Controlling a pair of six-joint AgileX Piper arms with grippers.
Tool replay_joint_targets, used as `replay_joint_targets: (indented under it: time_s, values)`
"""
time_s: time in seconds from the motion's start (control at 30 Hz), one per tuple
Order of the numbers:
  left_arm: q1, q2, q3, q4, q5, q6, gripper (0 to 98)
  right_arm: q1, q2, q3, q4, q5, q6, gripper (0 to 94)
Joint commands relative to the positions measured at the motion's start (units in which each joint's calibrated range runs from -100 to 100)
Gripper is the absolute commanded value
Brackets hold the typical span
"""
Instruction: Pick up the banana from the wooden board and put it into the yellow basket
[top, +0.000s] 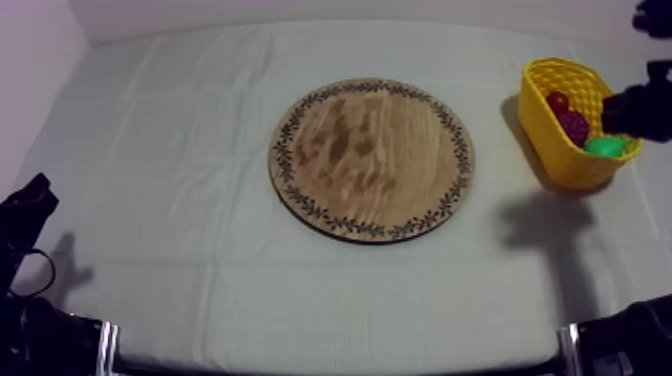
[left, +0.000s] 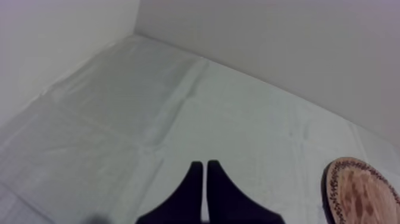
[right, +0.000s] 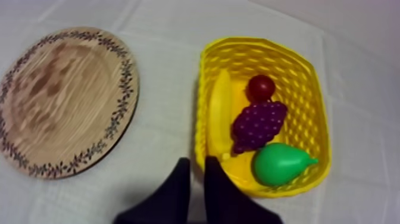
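Note:
The banana (right: 220, 113) lies inside the yellow basket (right: 262, 44), along the wall nearest the board. With it are a bunch of grapes (right: 259, 124), a small red fruit (right: 261, 87) and a green pear (right: 278, 164). The round wooden board (top: 372, 157) at mid-table has nothing on it. My right gripper (right: 197, 161) hangs above the basket's edge, its fingers together and holding nothing. From above, the right arm (top: 630, 110) is at the basket's (top: 560, 150) far right side. My left gripper (left: 204, 164) is shut over bare cloth at the left (top: 30, 200).
The basket stands near the table's right edge, a short gap from the board (right: 59, 98). The board's rim (left: 357, 190) lies well off from the left gripper. A pale wall runs behind the table.

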Motion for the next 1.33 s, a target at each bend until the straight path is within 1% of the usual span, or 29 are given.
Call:
replay_joint_targets:
  time_s: [0.0,0.1,0.2,0.23,0.3,0.37,0.43,0.57,0.67,0.73,0.83,0.93,1.07,1.13,1.2,1.3]
  values:
    - [0.0,0.0,0.0,0.04,0.0,0.0,0.1,-0.5,-11.1,9.2,-4.0,-0.5,5.9,2.7]
    - [0.0,0.0,0.0,0.04,0.0,0.0,0.1,-1.4,-18.8,16.2,-7.0,-0.9,10.3,1.5]
    - [0.0,0.0,0.0,0.04,0.0,0.0,0.1,-1.8,-25.5,22.4,-9.1,-1.3,12.8,1.0]
    - [0.0,0.0,0.0,0.04,0.0,0.0,0.1,-1.9,-27.3,24.2,-9.5,-1.7,12.7,1.0]
    - [0.0,0.0,0.0,0.04,0.0,0.0,0.1,-2.1,-30.5,26.8,-9.3,-2.6,9.7,0.9]
    - [0.0,0.0,0.0,0.04,0.0,0.0,0.1,-2.1,-33.4,28.3,-8.5,-2.8,5.0,1.4]
    - [0.0,0.0,0.0,0.04,0.0,0.0,0.1,-2.4,-36.7,28.9,-7.5,-2.0,0.0,2.3]
    - [0.0,0.0,0.0,0.04,0.0,0.0,0.1,-4.7,-42.9,29.3,-5.2,0.8,-7.6,1.5]
    - [0.0,0.0,0.0,0.04,0.0,0.0,0.1,-6.8,-44.4,30.2,-2.5,0.4,-11.2,1.0]
    - [0.0,0.0,0.0,0.04,0.0,0.0,0.1,-7.5,-44.8,31.3,-1.0,-1.2,-11.9,0.9]
    - [0.0,0.0,0.0,0.04,0.0,0.0,0.1,-7.9,-45.1,33.2,1.4,-6.0,-12.0,0.8]
    - [0.0,0.0,0.0,0.04,0.0,0.0,0.1,-8.1,-45.2,34.0,2.4,-8.5,-9.3,0.7]
    - [0.0,0.0,0.0,0.04,0.0,0.0,0.1,-8.1,-45.2,34.3,2.8,-9.4,-3.8,0.7]
    - [0.0,0.0,0.0,0.04,0.0,0.0,0.1,-8.2,-45.2,34.4,2.8,-9.5,-1.8,0.7]
    - [0.0,0.0,0.0,0.04,0.0,0.0,0.1,-8.2,-45.2,34.4,2.9,-9.6,-0.8,0.7]
    - [0.0,0.0,0.0,0.04,0.0,0.0,0.1,-8.2,-45.2,34.4,2.9,-9.6,-0.6,0.7]
